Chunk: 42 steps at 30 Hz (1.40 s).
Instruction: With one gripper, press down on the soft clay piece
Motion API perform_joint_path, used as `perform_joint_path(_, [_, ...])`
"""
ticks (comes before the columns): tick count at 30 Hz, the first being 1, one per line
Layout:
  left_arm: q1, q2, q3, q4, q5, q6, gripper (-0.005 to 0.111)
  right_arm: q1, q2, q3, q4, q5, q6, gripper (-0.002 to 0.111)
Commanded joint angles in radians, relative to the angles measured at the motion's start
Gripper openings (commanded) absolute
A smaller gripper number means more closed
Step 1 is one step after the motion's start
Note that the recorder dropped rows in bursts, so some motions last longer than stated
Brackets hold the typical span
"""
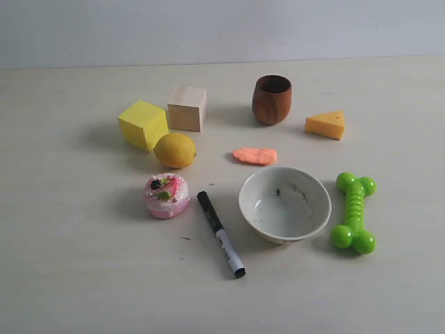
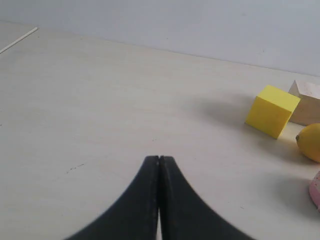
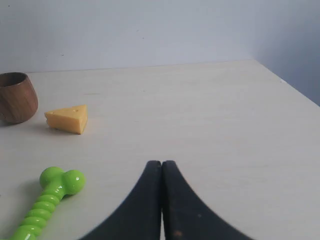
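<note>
The soft clay piece (image 1: 255,155), a flat salmon-orange lump, lies on the table between the lemon (image 1: 174,149) and the white bowl (image 1: 284,202), in front of the wooden cup (image 1: 272,99). Only the exterior view shows it, and no arm appears in that view. My left gripper (image 2: 159,158) is shut with nothing in it, over bare table well left of the yellow cube (image 2: 272,110). The right gripper (image 3: 161,163) is also shut and empty, over bare table to the right of the green bone toy (image 3: 47,197) and the cheese wedge (image 3: 68,118).
A wooden block (image 1: 188,108) stands beside the yellow cube (image 1: 143,124). A pink cake toy (image 1: 167,195) and a black marker (image 1: 220,233) lie in front of the lemon. The green bone toy (image 1: 353,212) lies right of the bowl, the cheese wedge (image 1: 326,124) behind it.
</note>
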Motion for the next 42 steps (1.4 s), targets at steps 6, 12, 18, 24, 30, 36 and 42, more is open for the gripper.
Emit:
perform_joint_path(6, [-0.006,-0.006,-0.001,0.000,-0.007,-0.005,0.000,0.000,-0.006,0.006,-0.005,-0.005,0.001,0.000])
perform_joint_path(12, [-0.006,-0.006,-0.001,0.000,-0.007,-0.005,0.000,0.000,-0.006,0.006,-0.005,-0.005,0.001,0.000])
perform_joint_path(18, [-0.006,-0.006,-0.001,0.000,-0.007,-0.005,0.000,0.000,-0.006,0.006,-0.011,-0.030,0.001,0.000])
perform_joint_path(24, [-0.006,-0.006,-0.001,0.000,-0.007,-0.005,0.000,0.000,-0.006,0.006,-0.005,-0.222,0.001,0.000])
perform_joint_path(30, [-0.006,-0.006,-0.001,0.000,-0.007,-0.005,0.000,0.000,-0.006,0.006,-0.005,-0.242,0.001,0.000])
perform_joint_path(36, [-0.006,-0.006,-0.001,0.000,-0.007,-0.005,0.000,0.000,-0.006,0.006,-0.005,-0.373,0.001,0.000])
perform_joint_path(42, [-0.006,-0.006,-0.001,0.000,-0.007,-0.005,0.000,0.000,-0.006,0.006,-0.005,-0.642,0.003,0.000])
